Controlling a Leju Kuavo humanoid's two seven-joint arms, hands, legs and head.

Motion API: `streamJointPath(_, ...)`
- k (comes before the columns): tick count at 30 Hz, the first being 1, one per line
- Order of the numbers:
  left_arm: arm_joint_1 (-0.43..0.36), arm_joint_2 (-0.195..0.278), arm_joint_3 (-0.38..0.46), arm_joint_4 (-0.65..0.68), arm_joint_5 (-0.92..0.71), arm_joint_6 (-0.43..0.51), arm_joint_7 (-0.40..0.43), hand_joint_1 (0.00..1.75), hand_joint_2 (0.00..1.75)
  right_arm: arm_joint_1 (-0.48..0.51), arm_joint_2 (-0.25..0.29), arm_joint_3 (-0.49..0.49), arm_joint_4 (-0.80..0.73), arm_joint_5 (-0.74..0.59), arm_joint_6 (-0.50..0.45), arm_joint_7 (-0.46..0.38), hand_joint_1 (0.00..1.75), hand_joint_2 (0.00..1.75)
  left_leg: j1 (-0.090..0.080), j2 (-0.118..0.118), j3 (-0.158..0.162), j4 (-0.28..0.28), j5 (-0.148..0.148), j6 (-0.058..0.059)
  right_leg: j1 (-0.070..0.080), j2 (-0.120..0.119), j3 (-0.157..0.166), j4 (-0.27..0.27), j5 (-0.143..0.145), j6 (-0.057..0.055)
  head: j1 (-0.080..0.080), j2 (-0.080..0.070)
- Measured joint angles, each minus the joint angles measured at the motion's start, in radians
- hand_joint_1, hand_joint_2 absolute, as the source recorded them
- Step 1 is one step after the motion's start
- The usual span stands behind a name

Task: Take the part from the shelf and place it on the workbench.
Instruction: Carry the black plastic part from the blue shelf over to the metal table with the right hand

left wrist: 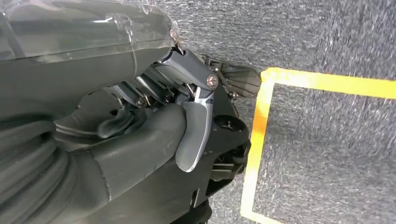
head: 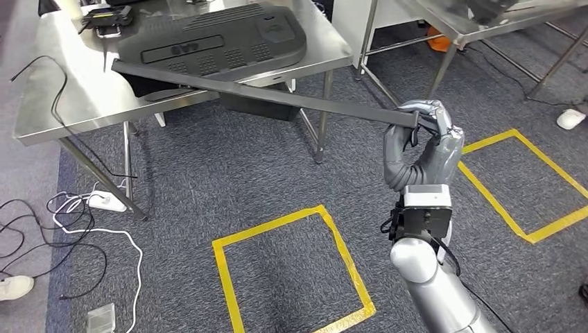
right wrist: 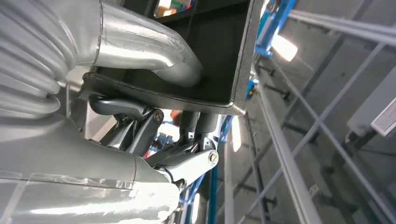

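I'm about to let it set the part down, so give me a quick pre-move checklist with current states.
1. Right hand grips the part: ok, thumb hooked inside its channel in the right wrist view.
2. Far end over the workbench: ok.
3. Landing spot free: not ok, a black panel lies under the far end.
4. Part resting on the bench: cannot tell.
5. Left hand empty: ok.

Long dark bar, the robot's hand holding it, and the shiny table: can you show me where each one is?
Long dark bar [head: 277, 94]: head view, middle of its length.
Right hand [head: 423, 149]: head view, middle of the grey hand gripping the bar's end.
Steel table [head: 76, 97]: head view, bare part of its top.
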Motion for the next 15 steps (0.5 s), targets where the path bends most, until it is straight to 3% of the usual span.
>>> streamJointPath(2, 0.000, 0.000, 0.000, 0.000, 0.000, -0.002, -0.003, 1.75, 1.75, -0.003, 0.000, 0.002, 0.002, -0.002, 0.000, -0.005, 1.75, 1.75, 0.006, -0.018, 0.017, -0.017, 0.004, 0.013, -0.003, 0.037, -0.007, 0.043, -0.029, 0.005, 0.004, 0.000)
streamJointPath(3, -0.001, -0.001, 0.000, 0.000, 0.000, -0.003, -0.005, 1.75, 1.75, -0.004, 0.000, 0.002, 0.004, -0.003, 0.000, -0.006, 1.75, 1.75, 0.007, -0.026, 0.021, -0.021, 0.004, 0.018, -0.004, 0.066, -0.032, 0.100, -0.056, 0.004, 0.008, 0.000)
streamJointPath(5, -0.002, -0.002, 0.000, 0.000, 0.000, -0.007, -0.008, 1.75, 1.75, -0.003, 0.000, 0.003, 0.006, -0.006, -0.001, -0.007, 1.75, 1.75, 0.005, -0.047, 0.024, -0.022, 0.002, 0.025, -0.001, 0.097, -0.110, 0.234, -0.106, 0.003, 0.017, 0.000)
streamJointPath(6, -0.001, -0.002, 0.000, 0.000, 0.000, -0.008, -0.009, 1.75, 1.75, -0.001, 0.000, 0.003, 0.007, -0.007, -0.001, -0.007, 1.75, 1.75, 0.003, -0.059, 0.026, -0.021, 0.000, 0.028, 0.001, 0.101, -0.141, 0.272, -0.108, 0.002, 0.020, 0.000)
streamJointPath(7, -0.001, -0.002, 0.000, 0.000, 0.000, -0.008, -0.009, 1.75, 1.75, 0.000, 0.000, 0.003, 0.008, -0.008, -0.001, -0.007, 1.75, 1.75, 0.001, -0.071, 0.029, -0.021, -0.002, 0.029, 0.003, 0.102, -0.156, 0.278, -0.091, 0.000, 0.022, 0.000)
streamJointPath(9, 0.000, -0.003, 0.000, 0.000, 0.000, -0.008, -0.009, 1.75, 1.75, 0.001, 0.000, 0.003, 0.009, -0.005, -0.001, -0.007, 1.75, 1.75, -0.003, -0.097, 0.036, -0.017, -0.008, 0.028, 0.006, 0.113, -0.131, 0.175, -0.003, -0.009, 0.024, 0.000)
streamJointPath(11, 0.000, -0.004, 0.000, 0.000, 0.000, -0.009, -0.009, 1.75, 1.75, 0.001, 0.000, 0.004, 0.010, -0.002, -0.001, -0.006, 1.75, 1.75, -0.003, -0.120, 0.037, -0.010, -0.015, 0.023, 0.006, 0.150, -0.085, 0.047, 0.058, -0.017, 0.022, 0.000)
streamJointPath(13, 0.001, -0.004, 0.000, 0.000, 0.000, -0.009, -0.007, 1.75, 1.75, 0.003, 0.000, 0.005, 0.010, -0.001, -0.001, -0.005, 1.75, 1.75, 0.002, -0.136, 0.030, -0.006, -0.018, 0.014, 0.008, 0.173, -0.070, 0.006, 0.059, -0.021, 0.019, 0.000)
streamJointPath(15, 0.004, -0.004, 0.000, 0.000, 0.000, -0.009, -0.005, 1.75, 1.75, 0.002, 0.000, 0.005, 0.010, 0.000, -0.001, -0.004, 1.75, 1.75, 0.006, -0.145, 0.028, -0.006, -0.020, 0.003, 0.008, 0.159, -0.064, -0.004, 0.060, -0.029, 0.019, 0.000)
